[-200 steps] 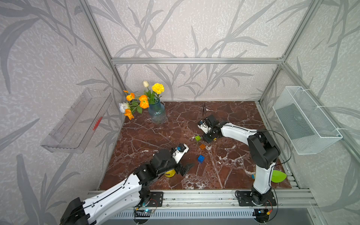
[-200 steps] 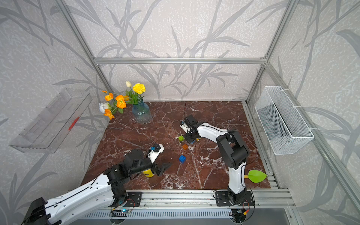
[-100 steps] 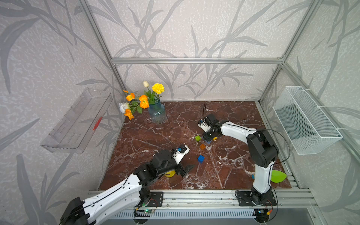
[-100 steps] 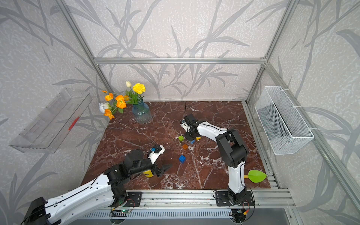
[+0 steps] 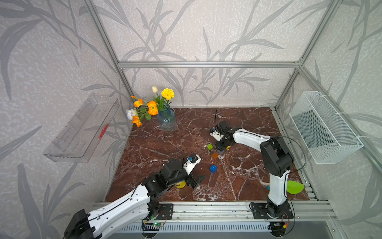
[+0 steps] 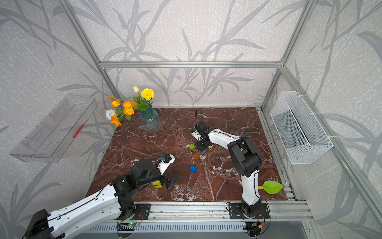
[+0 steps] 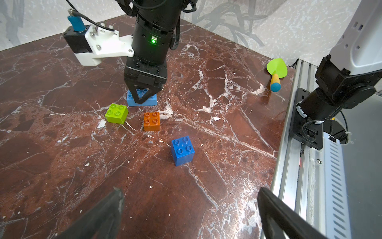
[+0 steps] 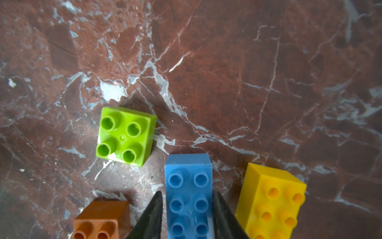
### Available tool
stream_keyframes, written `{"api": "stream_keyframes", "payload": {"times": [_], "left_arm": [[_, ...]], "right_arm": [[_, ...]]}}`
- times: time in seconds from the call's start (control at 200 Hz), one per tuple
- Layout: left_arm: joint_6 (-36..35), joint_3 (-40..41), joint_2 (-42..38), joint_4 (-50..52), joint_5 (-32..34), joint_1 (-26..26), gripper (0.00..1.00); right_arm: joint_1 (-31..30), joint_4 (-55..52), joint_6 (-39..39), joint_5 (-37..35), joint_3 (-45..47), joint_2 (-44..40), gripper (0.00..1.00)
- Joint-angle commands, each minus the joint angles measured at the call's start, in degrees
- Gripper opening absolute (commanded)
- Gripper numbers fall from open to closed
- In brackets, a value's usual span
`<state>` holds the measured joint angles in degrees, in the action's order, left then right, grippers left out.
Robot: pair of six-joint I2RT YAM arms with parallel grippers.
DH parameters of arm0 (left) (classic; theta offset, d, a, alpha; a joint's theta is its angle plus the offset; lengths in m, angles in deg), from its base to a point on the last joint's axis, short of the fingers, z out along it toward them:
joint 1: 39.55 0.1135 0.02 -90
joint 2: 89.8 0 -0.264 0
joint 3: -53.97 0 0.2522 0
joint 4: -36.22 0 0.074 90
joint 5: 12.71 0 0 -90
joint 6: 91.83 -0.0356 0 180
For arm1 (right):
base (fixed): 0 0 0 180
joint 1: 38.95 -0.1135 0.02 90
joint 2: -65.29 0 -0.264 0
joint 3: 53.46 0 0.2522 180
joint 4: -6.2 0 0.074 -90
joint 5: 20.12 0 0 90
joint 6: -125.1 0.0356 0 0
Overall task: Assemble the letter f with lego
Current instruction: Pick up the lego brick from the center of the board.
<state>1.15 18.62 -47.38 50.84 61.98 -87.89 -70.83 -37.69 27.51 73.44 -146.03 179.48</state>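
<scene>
Loose lego lies mid-table. My right gripper [image 8: 187,193] points straight down, its fingers pressed to both long sides of the light-blue brick [image 8: 189,186], which rests on the marble. The long yellow brick [image 8: 270,202] lies just beside it. On the other side are the green brick [image 8: 126,135] and the orange brick [image 8: 101,219]. In the left wrist view the dark-blue brick [image 7: 182,150] stands apart, nearer my left gripper [image 7: 190,190]. That gripper is wide open and empty, well above bare marble. In a top view it sits front left [image 5: 197,180]. No assembled letter f shows.
A yellow cylinder [image 5: 180,184] sits under my left wrist. The green leaf-shaped tool [image 5: 294,186] lies at the front right corner. A vase of flowers [image 5: 166,122] stands back left. A wire basket [image 5: 324,126] and a clear tray [image 5: 82,128] hang on the side walls.
My right gripper has narrowed its fingers onto the light-blue brick and settled slightly. The left arm and the other bricks have not moved.
</scene>
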Motion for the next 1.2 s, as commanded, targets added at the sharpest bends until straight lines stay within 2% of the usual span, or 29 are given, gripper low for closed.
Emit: {"api": "stream_keyframes", "payload": {"times": [0.0,0.25,0.395,0.53,0.695,0.825,1.195], "left_arm": [[-0.5,0.1,-0.5,0.5,0.3,-0.3,0.99],[-0.2,0.1,-0.7,1.0,0.5,-0.3,0.99],[0.7,-0.1,-1.2,2.8,3.2,-0.3,0.99],[2.4,-0.5,-2.9,5.0,5.1,-0.3,1.0],[4.0,-3.5,-5.1,12.5,8.2,-0.4,1.0],[3.5,-2.9,-7.0,14.5,7.8,-0.5,1.0],[2.5,-1.1,-8.8,12.9,5.4,-0.6,1.0]], "right_arm": [[0.3,-2.3,-0.4,0.5,-1.7,1.3,0.4],[0.3,-3.0,-0.5,0.1,-2.3,1.7,0.36],[0.3,-2.2,-0.3,-0.4,-1.6,0.9,0.32],[0.2,-1.5,-0.2,0.1,-0.5,-1.8,0.29],[0.2,-2.6,-0.2,0.2,0.4,-6.4,0.27],[-0.3,-4.1,-0.5,0.5,0.9,-9.8,0.27],[-9.7,-7.5,1.2,-3.1,4.8,-16.1,0.27]]}}
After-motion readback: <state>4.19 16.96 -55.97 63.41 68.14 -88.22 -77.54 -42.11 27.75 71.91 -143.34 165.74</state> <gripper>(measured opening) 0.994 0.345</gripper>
